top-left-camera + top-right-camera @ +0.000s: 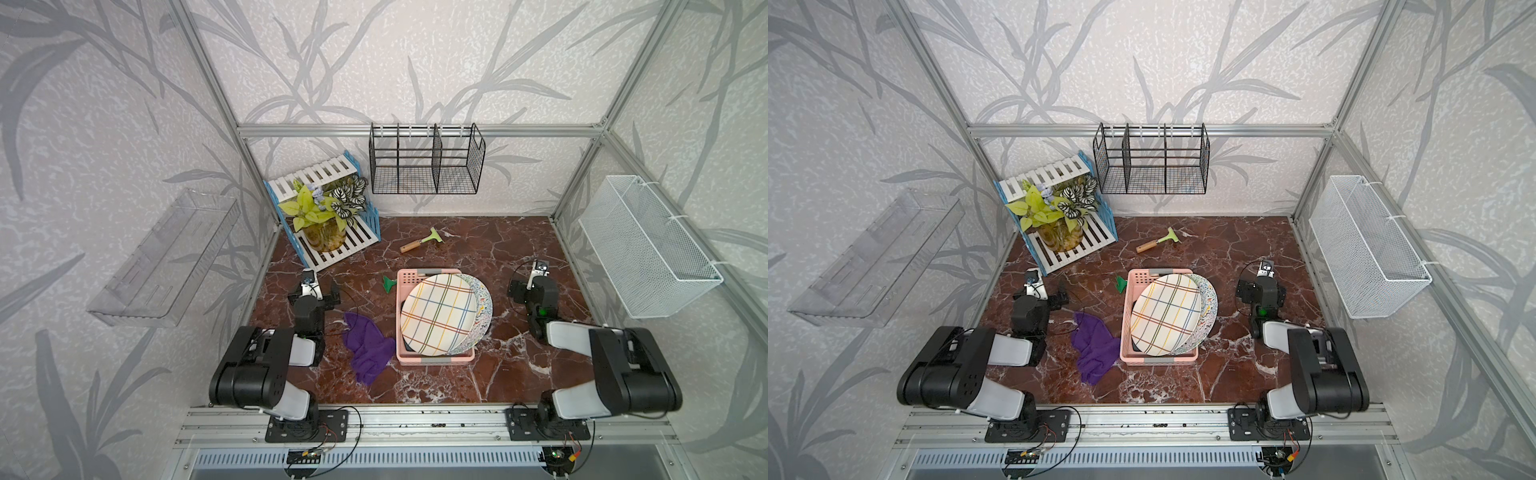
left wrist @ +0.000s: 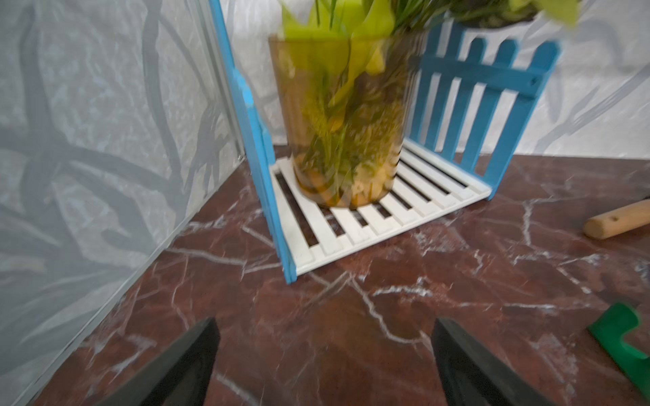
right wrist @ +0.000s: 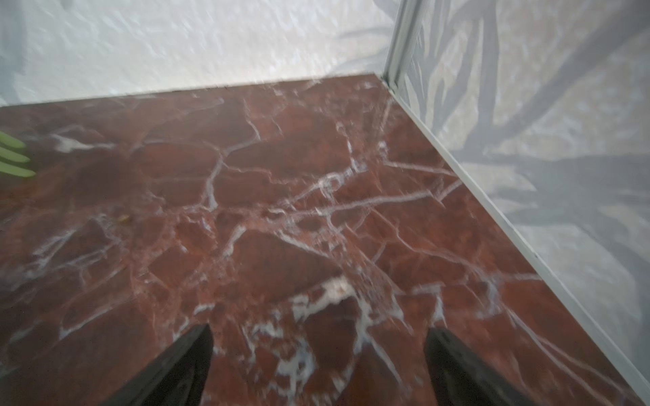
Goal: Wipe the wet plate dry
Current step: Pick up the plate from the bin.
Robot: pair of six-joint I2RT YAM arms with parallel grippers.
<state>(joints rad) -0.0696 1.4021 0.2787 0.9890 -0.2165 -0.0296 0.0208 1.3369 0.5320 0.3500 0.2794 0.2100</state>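
Checked plate (image 1: 438,318) tilted in pink basket (image 1: 432,357); purple cloth (image 1: 368,349) beside, seemingly touching. Left jaws, right jaws: wide, empty.

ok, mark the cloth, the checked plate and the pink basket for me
cloth (image 1: 368,345), in a top view, middle of the purple folds.
checked plate (image 1: 438,313), in a top view, centre of its face.
pink basket (image 1: 409,279), in a top view, bare perforated far corner.

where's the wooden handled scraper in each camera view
In a top view: wooden-handled scraper on the table behind the pink basket.
In a top view: same spot.
Left wrist: only its handle end, at the picture's edge.
Right wrist: blurred green prongs at the edge, perhaps its head.
Shared landmark: red marble table.
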